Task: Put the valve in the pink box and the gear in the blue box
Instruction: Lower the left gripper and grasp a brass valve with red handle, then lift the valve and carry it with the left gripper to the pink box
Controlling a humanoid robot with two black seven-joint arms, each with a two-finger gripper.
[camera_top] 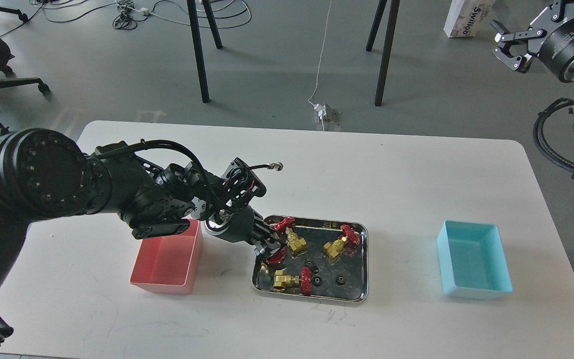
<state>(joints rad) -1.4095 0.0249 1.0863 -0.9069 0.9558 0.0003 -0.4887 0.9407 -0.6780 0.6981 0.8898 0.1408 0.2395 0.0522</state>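
The left gripper (273, 248) reaches into the shiny steel tray (361, 264), apparently clenched on a brass valve with a red handwheel (276, 255). Salmon-pink plastic box (167, 262) sits just left. A partial grip could drop it. Right gripper (508, 44) hangs released, far right.

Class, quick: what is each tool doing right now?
Left tool: down in the shiny steel tray by a red-wheeled brass valve; grip cannot be told.
Right tool: open, empty.

One head view looks forward and down from above the near edge of the white table (317, 164). The table fills the lower two-thirds; grey floor (277, 70) spans ten to two o'clock, farther off.
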